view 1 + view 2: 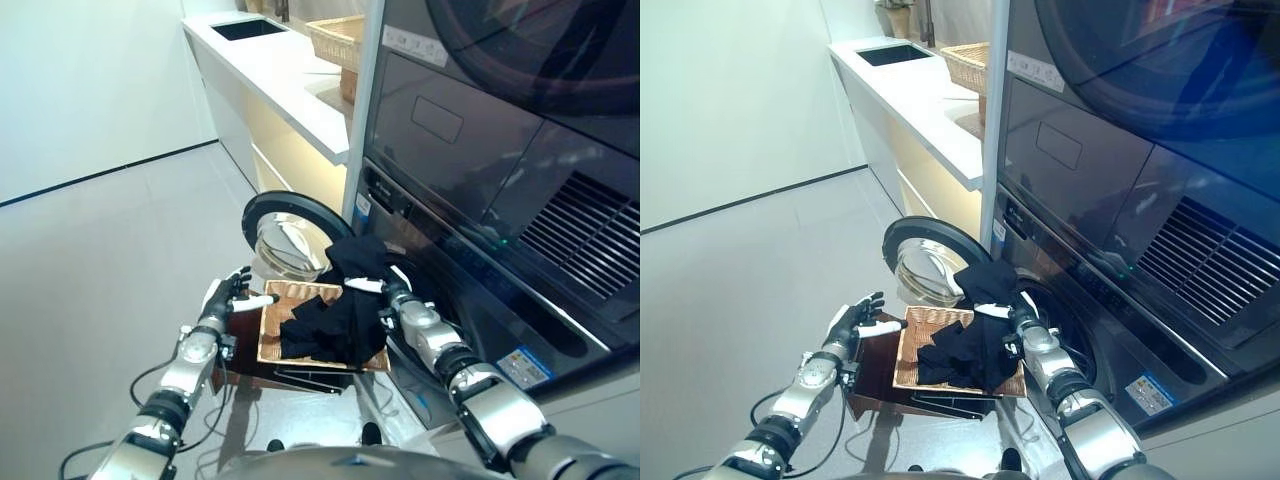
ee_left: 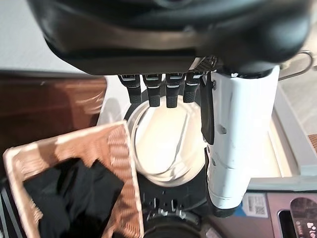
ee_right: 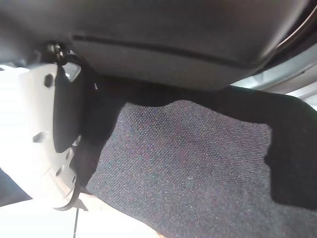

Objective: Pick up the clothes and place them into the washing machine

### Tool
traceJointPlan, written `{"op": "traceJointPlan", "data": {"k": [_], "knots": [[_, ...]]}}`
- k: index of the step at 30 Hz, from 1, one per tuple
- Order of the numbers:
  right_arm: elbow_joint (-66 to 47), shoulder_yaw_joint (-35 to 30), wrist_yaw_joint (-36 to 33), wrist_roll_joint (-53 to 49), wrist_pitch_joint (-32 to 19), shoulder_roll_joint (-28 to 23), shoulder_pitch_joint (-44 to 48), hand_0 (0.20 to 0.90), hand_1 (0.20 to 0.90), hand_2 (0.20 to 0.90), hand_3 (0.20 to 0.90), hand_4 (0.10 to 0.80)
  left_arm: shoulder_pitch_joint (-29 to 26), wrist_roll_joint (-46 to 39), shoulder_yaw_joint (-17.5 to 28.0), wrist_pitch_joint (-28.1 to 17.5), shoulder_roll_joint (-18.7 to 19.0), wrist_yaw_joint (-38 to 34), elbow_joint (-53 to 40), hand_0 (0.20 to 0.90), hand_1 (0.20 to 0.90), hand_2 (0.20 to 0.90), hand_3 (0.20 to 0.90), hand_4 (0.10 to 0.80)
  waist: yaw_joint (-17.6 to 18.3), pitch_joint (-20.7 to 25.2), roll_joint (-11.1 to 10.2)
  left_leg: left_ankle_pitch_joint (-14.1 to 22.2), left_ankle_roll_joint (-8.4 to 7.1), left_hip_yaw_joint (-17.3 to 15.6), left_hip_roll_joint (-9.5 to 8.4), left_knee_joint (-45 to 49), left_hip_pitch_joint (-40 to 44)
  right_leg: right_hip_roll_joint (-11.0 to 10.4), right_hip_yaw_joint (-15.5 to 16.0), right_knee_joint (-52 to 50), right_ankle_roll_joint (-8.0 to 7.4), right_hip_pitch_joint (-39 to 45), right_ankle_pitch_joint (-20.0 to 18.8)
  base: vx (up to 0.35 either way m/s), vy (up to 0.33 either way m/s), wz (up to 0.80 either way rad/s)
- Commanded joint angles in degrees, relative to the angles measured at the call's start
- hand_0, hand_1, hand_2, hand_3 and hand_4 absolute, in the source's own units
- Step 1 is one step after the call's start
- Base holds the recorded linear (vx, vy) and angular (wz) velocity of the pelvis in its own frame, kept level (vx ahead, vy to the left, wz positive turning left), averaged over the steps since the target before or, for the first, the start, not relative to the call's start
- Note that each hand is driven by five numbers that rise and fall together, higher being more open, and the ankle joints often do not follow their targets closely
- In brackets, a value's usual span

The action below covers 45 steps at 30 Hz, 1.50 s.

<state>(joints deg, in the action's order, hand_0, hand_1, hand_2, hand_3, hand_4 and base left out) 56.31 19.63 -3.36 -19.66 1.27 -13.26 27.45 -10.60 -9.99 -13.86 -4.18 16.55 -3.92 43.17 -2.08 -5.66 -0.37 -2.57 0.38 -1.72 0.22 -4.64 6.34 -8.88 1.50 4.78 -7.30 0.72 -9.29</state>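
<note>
A shallow wicker basket (image 1: 272,322) rests on a low dark brown box (image 1: 243,352) in front of the washing machine. Black clothes (image 1: 325,325) lie heaped in it; they also show in the left wrist view (image 2: 69,193). My right hand (image 1: 398,300) is shut on a black garment (image 1: 358,256) and holds it up over the basket's far right corner, at the machine's opening. In the right wrist view the dark cloth (image 3: 198,163) lies against the palm. My left hand (image 1: 228,295) is open beside the basket's left edge, holding nothing. The round door (image 1: 288,238) stands open.
A stacked dryer (image 1: 480,130) sits above the washing machine. A white counter (image 1: 275,75) with a sink runs along the back, and a second wicker basket (image 1: 335,40) stands on it. Grey floor (image 1: 100,260) spreads out to the left.
</note>
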Motion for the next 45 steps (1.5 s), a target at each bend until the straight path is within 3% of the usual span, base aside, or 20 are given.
{"op": "traceJointPlan", "data": {"k": [1, 9, 14, 19, 20, 29, 32, 45], "knots": [[-0.1, -5.2, -2.3, -5.2, -7.5, 0.8, 6.1, 0.2, 0.2, 0.2, 0.2, 0.3, -4.8, -2.6, 1.7, -5.2, 1.5, -3.4, 3.9, 0.9, 0.9, 0.9, 0.9, 0.8, 0.2, 3.1, -1.1, 4.6, -0.65, 0.7, -1.41, 5.5, -5.3, -2.5, -0.7, -3.1, -1.56, 0.5, 7.3, 0.0, 0.0, 0.0], [3.1, -13.7, -2.1, -25.7, -10.7, 3.5, 3.9, 0.2, 0.2, 0.2, 0.2, 0.3, 1.6, -4.7, 3.2, -4.7, -1.4, -3.1, 9.2, 0.9, 0.9, 0.9, 0.9, 0.8, 0.3, 2.4, -0.3, 5.0, -0.55, 0.1, -1.55, 5.7, -5.9, -2.6, -1.2, -3.0, -1.58, -0.3, 7.2, 0.0, 0.0, 0.0], [3.4, -18.8, -0.7, -42.4, -13.2, 6.6, 2.5, 0.2, 0.2, 0.2, 0.2, 0.3, 4.9, -11.3, 5.3, -3.0, -6.9, -0.8, 22.0, 0.9, 0.9, 0.9, 0.9, 0.8, 0.9, 2.1, 1.2, 5.2, -0.49, -0.7, -1.98, 5.6, -6.3, -3.0, -2.0, -2.6, -1.77, -0.9, 7.0, 0.013, 0.016, -0.06], [2.1, -21.3, -0.5, -50.7, -15.3, 8.1, 2.0, 0.2, 0.2, 0.2, 0.2, 0.3, 6.2, -14.8, 5.4, -3.2, -9.6, -0.5, 24.5, 0.9, 0.9, 0.9, 0.9, 0.8, 1.4, 1.7, 2.7, 5.5, -0.31, -1.1, -2.67, 5.9, -7.0, -3.7, -2.6, -2.6, -2.03, -1.8, 6.6, 0.002, 0.043, -0.05], [1.9, -22.0, -0.9, -53.1, -16.0, 8.2, 2.2, 0.2, 0.2, 0.2, 0.2, 0.3, 6.4, -16.7, 4.6, -3.8, -10.7, -0.9, 23.3, 0.9, 0.9, 0.9, 0.9, 0.8, 1.5, 0.9, 3.8, 5.6, -0.24, -1.2, -3.18, 6.5, -8.0, -4.3, -2.8, -2.8, -2.18, -2.6, 6.3, -0.021, 0.07, -0.05], [0.3, -21.1, -3.1, -53.2, -17.3, 6.3, 3.2, 0.2, 0.2, 0.2, 0.2, 0.3, 6.2, -17.7, -2.0, -5.9, -12.4, -1.1, 17.0, 0.9, 0.9, 0.9, 0.9, 0.8, 2.0, -3.5, 8.1, 5.8, -0.1, -1.3, -5.24, 10.4, -13.5, -6.4, -3.5, -3.9, -2.47, -6.9, 5.0, -0.058, 0.057, 0.03], [-0.5, -19.8, -4.4, -51.4, -17.9, 5.2, 4.4, 0.2, 0.2, 0.2, 0.2, 0.3, 6.1, -17.3, -6.5, -6.8, -12.6, -1.1, 12.3, 0.9, 0.9, 0.9, 0.9, 0.8, 2.3, -6.8, 9.9, 5.2, -0.27, -1.2, -5.77, 11.4, -16.5, -6.9, -3.5, -4.9, -2.29, -9.6, 4.5, -0.118, 0.04, 0.03], [-3.2, -20.3, -8.1, -50.6, -21.4, 2.5, 13.0, 0.2, 0.2, 0.2, 0.2, 0.3, 4.7, -19.2, -11.6, -9.2, -10.4, -2.7, 0.2, 0.9, 0.9, 0.9, 0.9, 0.8, 1.7, -16.7, 12.1, 3.3, -1.4, -1.4, -4.69, 14.8, -26.4, -6.2, -4.2, -8.9, -1.32, -20.0, 4.3, -0.09, -0.016, 0.08]]}}
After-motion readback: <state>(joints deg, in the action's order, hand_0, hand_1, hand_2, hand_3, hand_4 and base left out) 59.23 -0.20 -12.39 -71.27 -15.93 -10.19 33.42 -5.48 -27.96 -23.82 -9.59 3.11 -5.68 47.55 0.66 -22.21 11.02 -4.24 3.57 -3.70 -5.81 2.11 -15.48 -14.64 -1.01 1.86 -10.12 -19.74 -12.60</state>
